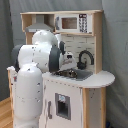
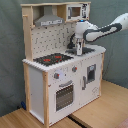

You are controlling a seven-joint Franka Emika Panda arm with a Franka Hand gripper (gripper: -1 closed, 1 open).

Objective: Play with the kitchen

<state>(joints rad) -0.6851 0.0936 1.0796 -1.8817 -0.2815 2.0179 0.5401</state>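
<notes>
Looking at the first exterior view, you see the arm [image 1: 37, 65] standing before the kitchen [image 1: 80, 90] and hiding its left half, with the gripper [image 1: 68, 59] over the sink [image 1: 75, 74], near the black tap [image 1: 85, 58]. In the second exterior view, the kitchen [image 2: 60, 75] stands on a wooden tabletop [image 2: 100, 110], and your gripper [image 2: 79, 48] hangs over the sink area right of the stovetop [image 2: 52, 59]; you cannot tell how far it is open or whether it holds anything.
</notes>
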